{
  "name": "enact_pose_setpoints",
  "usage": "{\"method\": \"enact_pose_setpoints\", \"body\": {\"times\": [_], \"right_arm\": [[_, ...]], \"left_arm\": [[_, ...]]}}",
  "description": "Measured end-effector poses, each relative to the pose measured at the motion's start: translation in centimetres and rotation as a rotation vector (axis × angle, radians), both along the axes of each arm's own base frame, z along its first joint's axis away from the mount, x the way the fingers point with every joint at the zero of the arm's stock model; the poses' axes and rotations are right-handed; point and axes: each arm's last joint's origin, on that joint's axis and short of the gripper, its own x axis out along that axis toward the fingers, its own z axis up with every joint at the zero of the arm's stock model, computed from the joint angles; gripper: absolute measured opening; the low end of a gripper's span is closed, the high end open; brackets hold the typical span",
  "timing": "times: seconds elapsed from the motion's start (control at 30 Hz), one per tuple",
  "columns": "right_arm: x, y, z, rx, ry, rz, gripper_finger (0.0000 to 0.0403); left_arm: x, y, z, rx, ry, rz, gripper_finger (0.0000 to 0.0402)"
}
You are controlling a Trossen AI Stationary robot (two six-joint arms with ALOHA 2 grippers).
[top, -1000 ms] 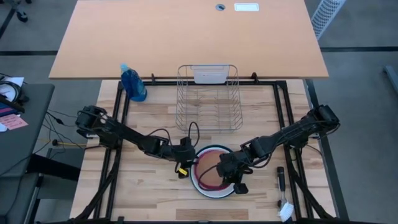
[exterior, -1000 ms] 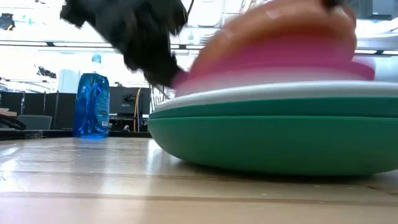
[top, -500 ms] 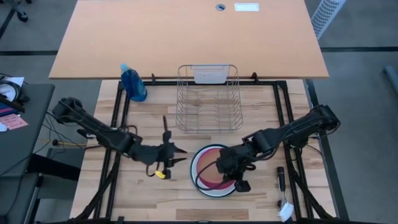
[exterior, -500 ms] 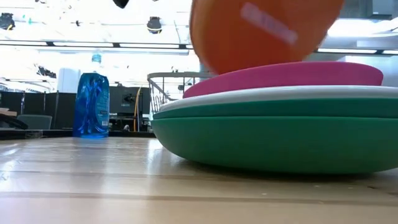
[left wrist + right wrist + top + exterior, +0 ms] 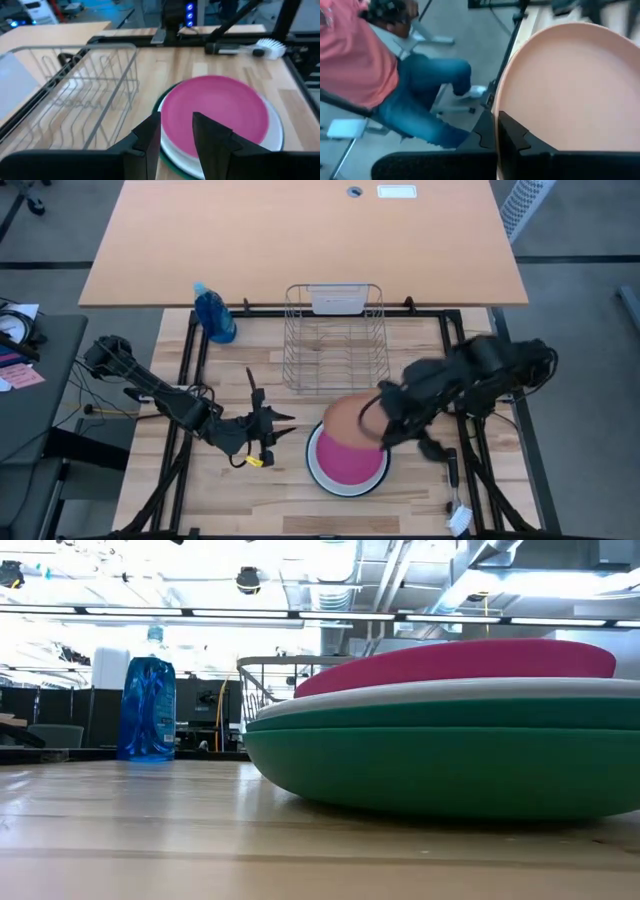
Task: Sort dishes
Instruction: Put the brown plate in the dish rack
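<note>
Rim grip: salmon plate [image 5: 347, 420] is pinched at its edge by right end effector [image 5: 496, 131], lifted clear of the magenta plate [image 5: 348, 461]. Rigid, slick, breakable. Left end effector [image 5: 176, 131] is held slightly open, empty.

The table [image 5: 230, 490] is pale planked wood with a faint satin sheen. Behind the plates, the dish rack [image 5: 337, 340] is thin bright metal wire. The magenta plate [image 5: 215, 112] looks smooth and matt, the green plate [image 5: 450, 760] beneath it softly glossy, perhaps glazed ceramic. The salmon plate [image 5: 575, 90] looks matt. The dish soap bottle [image 5: 146, 700] is clear glossy plastic.
</note>
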Motion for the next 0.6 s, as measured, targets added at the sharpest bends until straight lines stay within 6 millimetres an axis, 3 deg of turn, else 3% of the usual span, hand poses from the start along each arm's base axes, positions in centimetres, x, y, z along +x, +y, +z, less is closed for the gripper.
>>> {"method": "enact_pose_setpoints", "body": {"times": [0.2, 0.4, 0.6], "right_arm": [[-3.1, -3.7, 3.7, -0.069, -0.132, -0.068, 0.0], [-6.5, -8.1, 4.2, -0.185, -0.156, -0.128, 0.0003], [-7.4, -10.1, 3.9, -0.291, -0.144, -0.129, 0.0004]], "left_arm": [[-0.4, 0.3, -0.8, -0.004, 0.065, 0.036, 0.0107], [-1.2, 0.5, -2.9, -0.086, 0.145, 0.082, 0.0107], [-1.4, 1.0, -3.7, -0.143, 0.171, 0.148, 0.0107]]}}
